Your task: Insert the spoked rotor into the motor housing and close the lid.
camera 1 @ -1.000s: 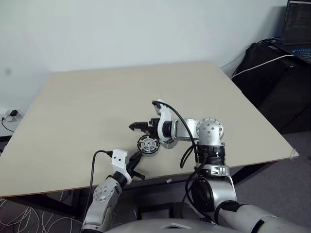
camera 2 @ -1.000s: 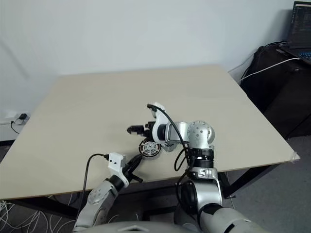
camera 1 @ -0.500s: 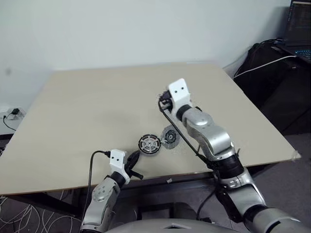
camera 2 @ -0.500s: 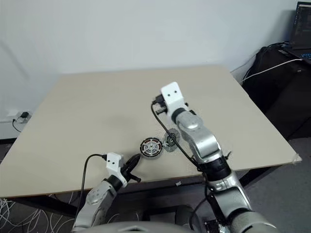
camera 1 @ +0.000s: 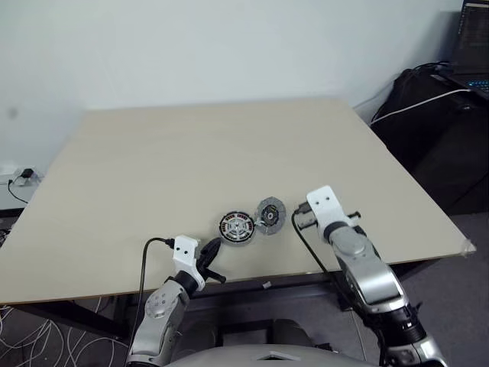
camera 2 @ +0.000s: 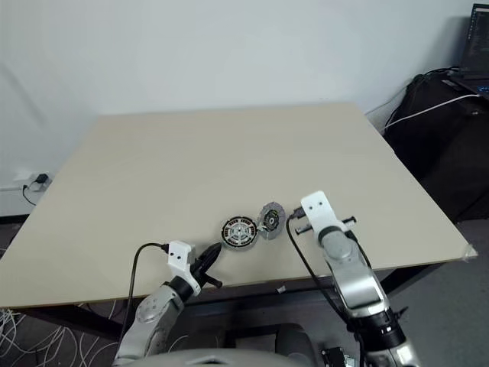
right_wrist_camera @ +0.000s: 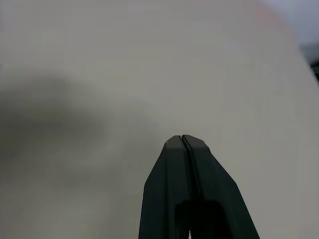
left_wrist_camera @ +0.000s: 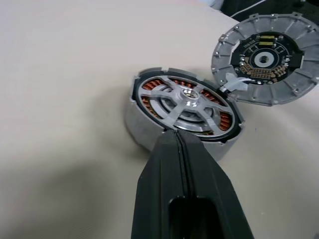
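Observation:
The motor housing sits near the table's front edge, with copper windings showing under the silver spoked rotor that lies inside it. The lid leans tilted against the housing's right rim, its scalloped edge and dark circuit face turned up. In the head views the housing and the lid stand side by side. My left gripper is shut and empty, its tips at the housing's near rim. My right gripper is shut and empty over bare table, to the right of the lid.
The table's front edge runs nearer to me than both grippers. A black bag with a white cable and a laptop stand beyond the table's right side. The tabletop stretches bare toward the far wall.
My right arm has swung from above the housing out to the right and down, and its gripper has shut. The lid now leans beside the housing. The left arm has stayed put.

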